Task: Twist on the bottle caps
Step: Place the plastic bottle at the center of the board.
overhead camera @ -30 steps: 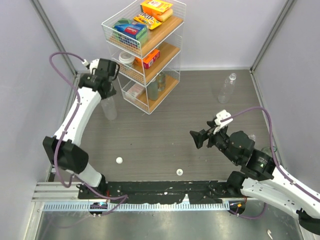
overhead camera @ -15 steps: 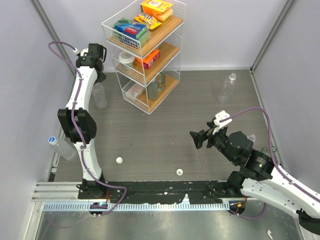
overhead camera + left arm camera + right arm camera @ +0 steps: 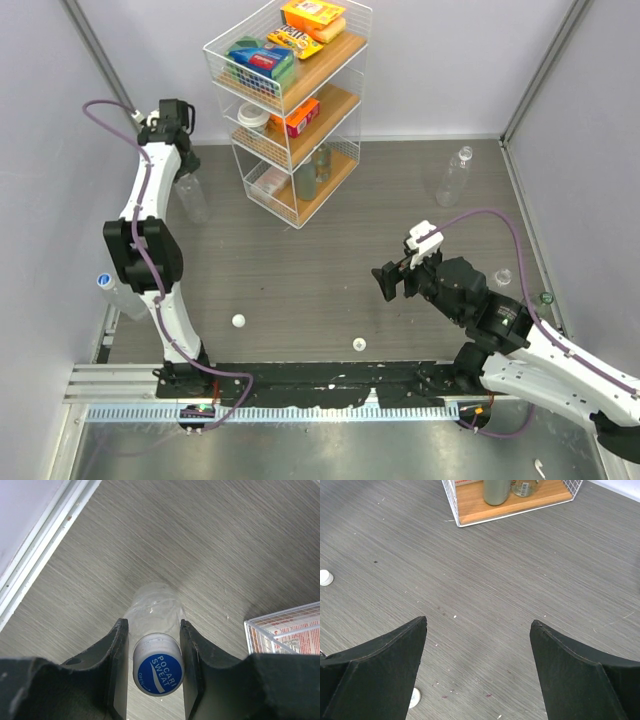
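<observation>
My left gripper [image 3: 180, 163] reaches to the far left of the table and is shut on the neck of an upright clear bottle [image 3: 191, 201]. In the left wrist view its fingers [image 3: 120, 650] squeeze a blue-topped cap [image 3: 158, 665] that sits on this bottle [image 3: 155, 600]. Two loose white bottle caps [image 3: 238, 321] [image 3: 359, 344] lie near the front edge. A capless bottle [image 3: 452, 178] stands at the far right. My right gripper [image 3: 385, 283] hovers open over bare table, nothing between its fingers [image 3: 395, 655]. The right wrist view shows both loose caps [image 3: 325, 577] [image 3: 414, 697].
A white wire shelf rack [image 3: 290, 100] with boxes and jars stands at the back centre, close to the held bottle's right. A capped bottle [image 3: 115, 290] stands at the table's left edge. Another clear bottle [image 3: 503, 277] stands beside the right arm.
The left arm has swung further left and back, carrying the bottle away from the rack toward the left wall. The right gripper has shifted slightly left and stays open.
</observation>
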`<state>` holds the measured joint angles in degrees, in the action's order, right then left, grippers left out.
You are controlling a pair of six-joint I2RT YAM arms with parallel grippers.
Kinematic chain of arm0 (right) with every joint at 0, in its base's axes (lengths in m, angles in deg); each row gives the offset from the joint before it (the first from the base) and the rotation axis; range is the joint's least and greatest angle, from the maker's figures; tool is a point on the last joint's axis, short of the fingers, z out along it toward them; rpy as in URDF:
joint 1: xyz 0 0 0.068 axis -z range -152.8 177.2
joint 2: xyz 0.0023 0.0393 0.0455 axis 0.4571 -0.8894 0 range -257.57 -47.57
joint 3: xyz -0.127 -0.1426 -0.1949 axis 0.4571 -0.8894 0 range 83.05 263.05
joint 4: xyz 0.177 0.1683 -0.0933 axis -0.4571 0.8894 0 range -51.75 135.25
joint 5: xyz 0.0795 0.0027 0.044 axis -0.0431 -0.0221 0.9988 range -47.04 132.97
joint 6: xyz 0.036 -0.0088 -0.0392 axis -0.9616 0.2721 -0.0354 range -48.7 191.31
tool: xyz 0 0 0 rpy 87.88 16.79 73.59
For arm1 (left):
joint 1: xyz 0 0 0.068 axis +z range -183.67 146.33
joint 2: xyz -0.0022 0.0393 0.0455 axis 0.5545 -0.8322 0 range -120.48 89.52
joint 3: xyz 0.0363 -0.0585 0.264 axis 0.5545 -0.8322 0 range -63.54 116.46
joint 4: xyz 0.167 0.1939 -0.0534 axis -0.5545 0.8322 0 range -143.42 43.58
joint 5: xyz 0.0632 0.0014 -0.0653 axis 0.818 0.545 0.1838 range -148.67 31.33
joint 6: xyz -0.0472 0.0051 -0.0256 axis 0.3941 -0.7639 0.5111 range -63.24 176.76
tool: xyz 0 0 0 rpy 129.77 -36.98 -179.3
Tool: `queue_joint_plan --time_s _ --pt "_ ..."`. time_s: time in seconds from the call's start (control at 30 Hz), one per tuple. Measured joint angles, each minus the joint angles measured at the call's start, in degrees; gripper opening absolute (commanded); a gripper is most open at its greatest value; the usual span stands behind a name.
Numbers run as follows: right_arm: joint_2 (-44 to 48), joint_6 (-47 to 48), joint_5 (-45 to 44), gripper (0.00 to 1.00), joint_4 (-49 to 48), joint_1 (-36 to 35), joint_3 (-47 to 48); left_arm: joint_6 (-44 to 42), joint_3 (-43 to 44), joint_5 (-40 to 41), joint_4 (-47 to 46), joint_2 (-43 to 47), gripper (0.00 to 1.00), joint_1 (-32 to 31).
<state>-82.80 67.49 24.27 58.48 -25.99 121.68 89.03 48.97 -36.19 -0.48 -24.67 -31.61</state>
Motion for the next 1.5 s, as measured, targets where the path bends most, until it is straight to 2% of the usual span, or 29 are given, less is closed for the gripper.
queue_joint_plan --time_s 0.13,0.23,0.4,0.47,0.67,1.03,1.3,1.5 --pt "0.22 0.24 0.39 0.89 -0.02 0.00 0.00 -0.42 -0.37 -0.20 -0.61 0.17 0.44 -0.02" --pt "0.24 0.33 0.39 0.89 -0.02 0.00 0.00 -0.98 -0.37 -0.22 -0.83 0.20 0.46 -0.02" --pt "0.24 0.44 0.61 0.88 -0.02 0.00 0.00 -1.38 -1.16 -0.31 -0.90 0.74 0.66 -0.02" --pt "0.24 0.46 0.66 0.89 -0.02 0.00 0.00 -1.31 -2.03 -0.85 -0.81 1.11 0.70 -0.02" --pt "0.20 0.55 1.25 0.89 -0.02 0.00 0.00 -1.42 -3.15 -1.64 -0.57 1.38 0.77 -0.07" --pt "-0.02 0.66 2.12 0.89 0.09 0.00 0.00 -1.81 -1.79 -1.53 0.09 3.21 0.83 -0.07" --pt "-0.02 0.70 2.05 0.89 0.20 0.00 0.00 -2.56 -0.57 -1.62 1.16 3.76 0.97 -0.07" --pt "-0.04 0.94 1.18 0.89 0.39 0.00 0.00 -2.73 0.13 -1.44 2.05 8.96 1.00 -0.07"
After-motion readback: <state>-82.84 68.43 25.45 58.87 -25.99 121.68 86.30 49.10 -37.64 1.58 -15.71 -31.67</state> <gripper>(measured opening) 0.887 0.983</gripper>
